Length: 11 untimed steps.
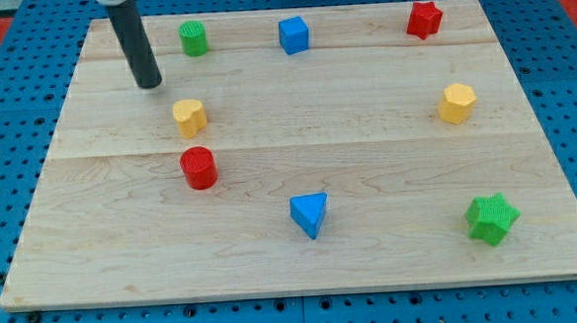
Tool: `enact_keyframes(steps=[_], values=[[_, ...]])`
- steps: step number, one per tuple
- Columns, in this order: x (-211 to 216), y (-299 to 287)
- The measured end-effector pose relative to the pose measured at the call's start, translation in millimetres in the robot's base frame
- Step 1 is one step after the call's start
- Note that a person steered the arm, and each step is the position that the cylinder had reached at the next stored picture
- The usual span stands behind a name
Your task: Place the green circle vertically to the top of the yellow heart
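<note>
Near the board's top left, my tip (150, 85) is sitting apart from both, at seven o'clock of the green circle (194, 38), at eleven o'clock of the yellow heart (189, 116); no claw is showing.

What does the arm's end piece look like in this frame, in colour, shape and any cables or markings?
It is a plain rod, dark grey to black, round in section and smooth, with a faint sheen down one side. My tip ends blunt, on the board to the view's left of the green circle and above the yellow heart. No cables, markings or labels show.
</note>
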State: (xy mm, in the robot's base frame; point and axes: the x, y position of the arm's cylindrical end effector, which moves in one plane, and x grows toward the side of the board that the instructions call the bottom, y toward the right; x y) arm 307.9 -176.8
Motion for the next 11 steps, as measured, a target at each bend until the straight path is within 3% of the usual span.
enact_keyframes(steps=[2,7,11], values=[[-90,0],[-94,30],[-62,36]])
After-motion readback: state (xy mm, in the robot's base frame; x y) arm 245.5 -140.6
